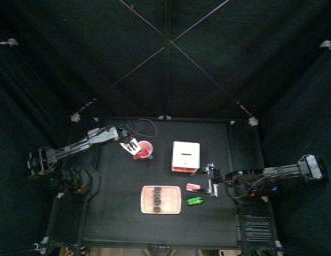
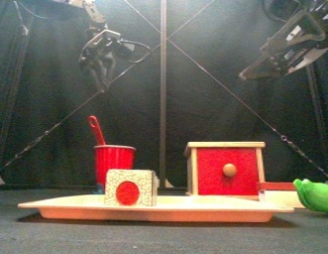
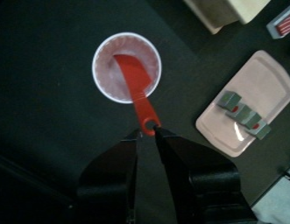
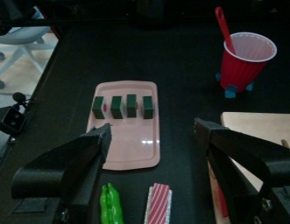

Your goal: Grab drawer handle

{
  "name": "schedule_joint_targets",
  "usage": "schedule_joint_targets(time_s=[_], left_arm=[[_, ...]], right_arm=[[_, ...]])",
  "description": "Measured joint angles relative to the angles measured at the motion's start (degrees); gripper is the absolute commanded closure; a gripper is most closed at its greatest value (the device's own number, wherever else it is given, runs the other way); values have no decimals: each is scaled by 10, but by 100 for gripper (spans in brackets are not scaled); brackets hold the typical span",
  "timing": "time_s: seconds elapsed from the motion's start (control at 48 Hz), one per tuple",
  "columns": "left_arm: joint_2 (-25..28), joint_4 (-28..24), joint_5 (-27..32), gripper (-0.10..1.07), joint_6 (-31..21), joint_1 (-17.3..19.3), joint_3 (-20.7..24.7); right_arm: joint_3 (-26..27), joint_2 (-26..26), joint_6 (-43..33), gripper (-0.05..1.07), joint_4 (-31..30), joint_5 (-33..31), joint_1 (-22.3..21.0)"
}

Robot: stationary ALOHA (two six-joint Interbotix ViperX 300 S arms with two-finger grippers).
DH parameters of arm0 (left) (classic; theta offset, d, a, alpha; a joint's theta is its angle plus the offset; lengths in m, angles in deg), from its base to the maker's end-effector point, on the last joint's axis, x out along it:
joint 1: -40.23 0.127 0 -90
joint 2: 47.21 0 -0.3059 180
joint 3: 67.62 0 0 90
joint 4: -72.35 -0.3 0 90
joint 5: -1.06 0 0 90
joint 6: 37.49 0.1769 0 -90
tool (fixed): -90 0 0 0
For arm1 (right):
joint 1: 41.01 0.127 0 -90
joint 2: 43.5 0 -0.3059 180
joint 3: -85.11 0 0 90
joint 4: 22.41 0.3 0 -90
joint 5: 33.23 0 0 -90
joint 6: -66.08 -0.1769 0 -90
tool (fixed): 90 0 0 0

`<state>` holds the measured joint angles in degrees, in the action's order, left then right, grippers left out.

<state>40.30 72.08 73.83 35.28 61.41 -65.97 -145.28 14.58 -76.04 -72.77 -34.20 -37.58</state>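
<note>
The drawer [image 2: 226,171] is a small box with a tan frame, a red front and a round knob handle [image 2: 230,170]. From above it shows as a white square [image 1: 187,155] at the table's middle. My left gripper [image 1: 128,145] hangs high above a red cup [image 3: 128,67] that holds a red spoon [image 3: 135,80], left of the drawer. Its jaws stand open around nothing. My right gripper [image 4: 155,131] stands wide open and empty at the table's right side [image 1: 232,183], with the drawer's edge [image 4: 264,131] beside it. The handle is hidden in both wrist views.
A pinkish tray [image 1: 158,199] with four dark blocks [image 4: 123,107] lies near the front. A green object [image 2: 312,193] and a red-striped piece [image 4: 159,206] lie to its right. A pale block with a red circle [image 2: 131,187] stands in front of the cup.
</note>
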Motion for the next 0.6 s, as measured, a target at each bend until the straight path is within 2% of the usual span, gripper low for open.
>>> schedule_joint_targets(time_s=[0.208,0.354,0.604], left_arm=[[-16,7,-78,35,1,-75,0],[-17,7,-145,35,1,-114,-12],[-17,6,-279,35,0,-145,-71]], right_arm=[[-4,1,4,-1,-2,-1,-1],[-5,7,4,-1,-4,-1,-2],[-11,16,1,-1,-3,-18,-2]])
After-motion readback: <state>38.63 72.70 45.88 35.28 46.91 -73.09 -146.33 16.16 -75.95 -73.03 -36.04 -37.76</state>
